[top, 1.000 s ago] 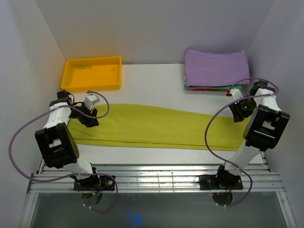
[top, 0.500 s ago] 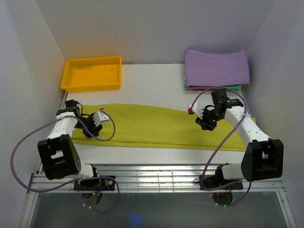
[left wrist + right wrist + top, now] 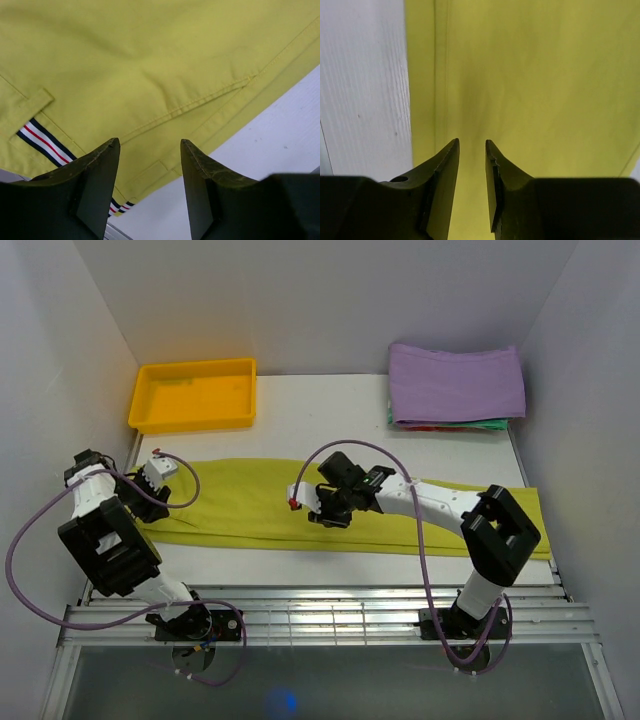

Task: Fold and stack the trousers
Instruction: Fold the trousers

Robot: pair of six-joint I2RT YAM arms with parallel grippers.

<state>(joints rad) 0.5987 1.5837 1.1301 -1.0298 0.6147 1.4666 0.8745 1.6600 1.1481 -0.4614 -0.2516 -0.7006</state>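
Note:
The yellow-green trousers (image 3: 300,505) lie flat and lengthwise across the table, waist end at the left. My left gripper (image 3: 148,498) hovers over the waist corner. In the left wrist view it (image 3: 149,141) is open and empty, with the striped waistband trim (image 3: 42,142) and white table (image 3: 285,145) below. My right gripper (image 3: 325,512) is over the middle of the trousers near their front edge. In the right wrist view it (image 3: 471,141) is open by a narrow gap and holds nothing, with the cloth (image 3: 545,75) below.
A yellow tray (image 3: 195,393) stands at the back left. A purple folded cloth (image 3: 455,380) lies on a stack at the back right. A metal rail (image 3: 320,615) runs along the near edge, and white walls close in both sides.
My right arm has swung left from the trousers' right end to their middle. My left gripper has moved left and back to the waist corner.

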